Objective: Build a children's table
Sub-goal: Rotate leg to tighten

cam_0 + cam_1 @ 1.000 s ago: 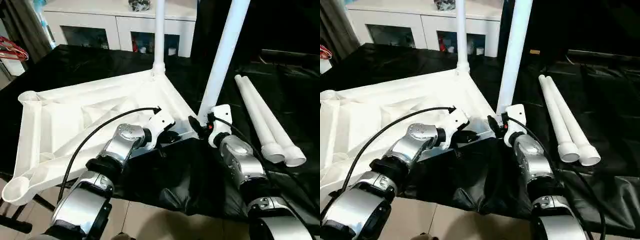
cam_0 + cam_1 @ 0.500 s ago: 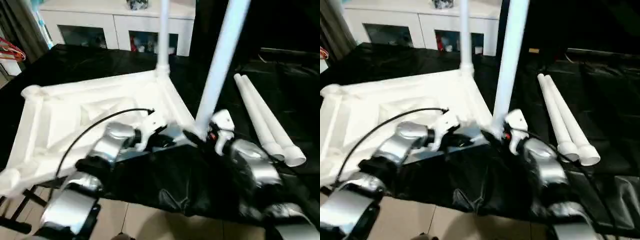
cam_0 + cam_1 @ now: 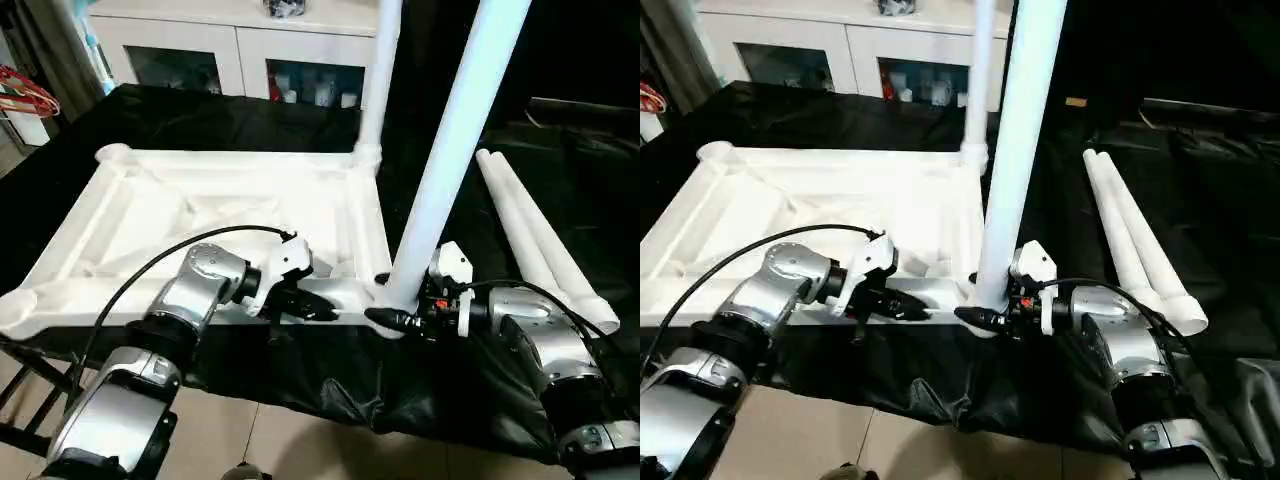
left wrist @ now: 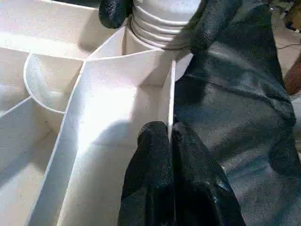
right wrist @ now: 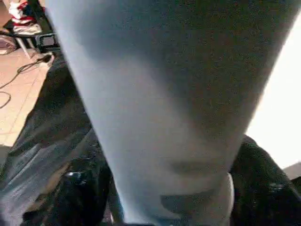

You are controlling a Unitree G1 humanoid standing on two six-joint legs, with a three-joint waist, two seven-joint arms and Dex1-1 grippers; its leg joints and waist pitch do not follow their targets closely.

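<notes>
The tabletop (image 3: pixel 230 215) has swung square-on; left gripper (image 4: pixel 170 136) pinches its near rim (wrist view), right gripper (image 3: pixel 385 318) straddles the near-corner leg (image 3: pixel 450 150), grip unclear.

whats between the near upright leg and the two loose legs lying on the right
Bare black table cover, plus the right tool and its forearm reaching in near the upright leg's base. The loose legs lie apart from it. The head views show this.

White cabinet (image 3: pixel 240 45) behind black-covered table (image 3: pixel 560 130)
</notes>
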